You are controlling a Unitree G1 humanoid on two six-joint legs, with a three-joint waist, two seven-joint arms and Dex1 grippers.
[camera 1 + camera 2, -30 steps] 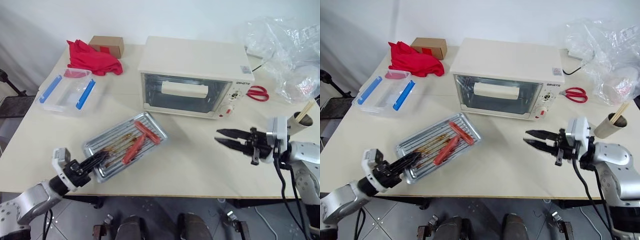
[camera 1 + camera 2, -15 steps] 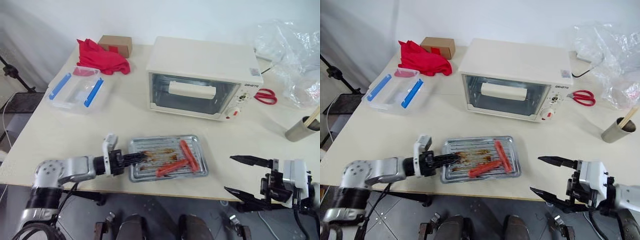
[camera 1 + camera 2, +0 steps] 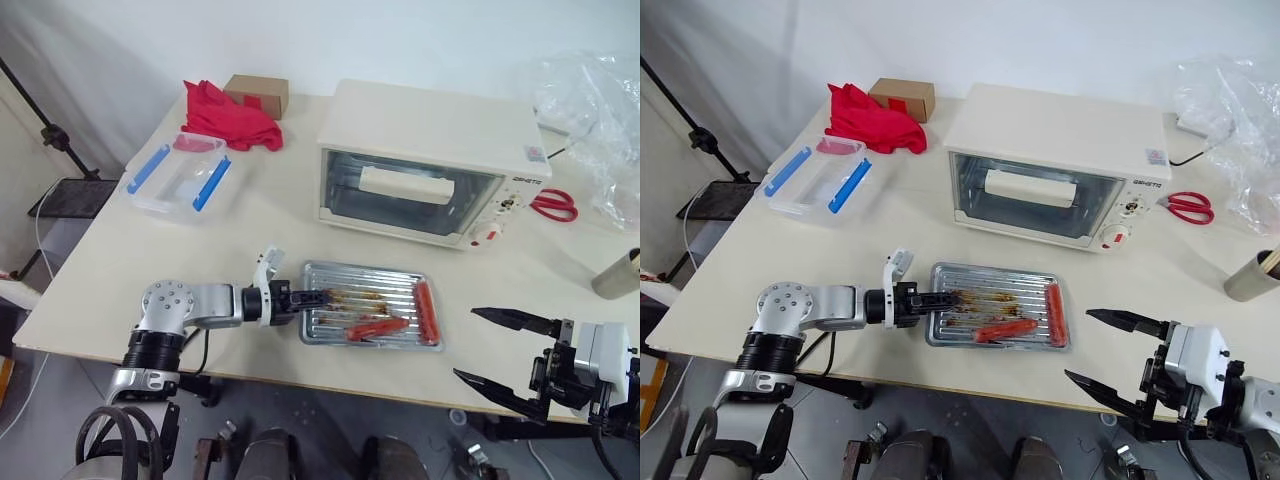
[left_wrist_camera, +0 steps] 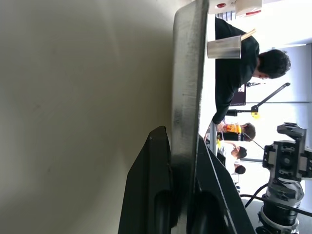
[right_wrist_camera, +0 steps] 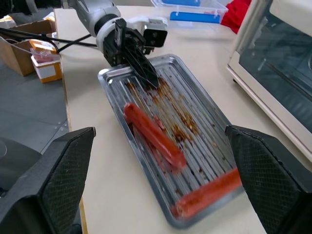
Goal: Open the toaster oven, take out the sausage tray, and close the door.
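Observation:
The sausage tray point(image 3: 378, 302) lies flat on the table near its front edge, with two red sausages point(image 3: 426, 308) at its right end. My left gripper point(image 3: 316, 297) is shut on the tray's left rim point(image 4: 187, 97), one finger point(image 4: 152, 195) on each side of the rim. Behind the tray stands the cream toaster oven point(image 3: 430, 130). Its glass door point(image 3: 410, 205) is closed. My right gripper point(image 3: 500, 350) hangs off the table's front right corner. It is wide open, with nothing between its pads point(image 5: 48, 180), and it faces the tray point(image 5: 204, 122).
A clear plastic box with blue clips point(image 3: 180, 175), a red cloth point(image 3: 232, 118) and a cardboard box point(image 3: 258, 92) sit at the back left. Red scissors point(image 3: 556, 206), plastic bags point(image 3: 600, 90) and a metal cup point(image 3: 620, 275) are to the oven's right.
My left gripper has dragged the tray to the right and turned it parallel to the front edge. My right gripper has opened wide and drawn back off the table's edge. The camera has shifted.

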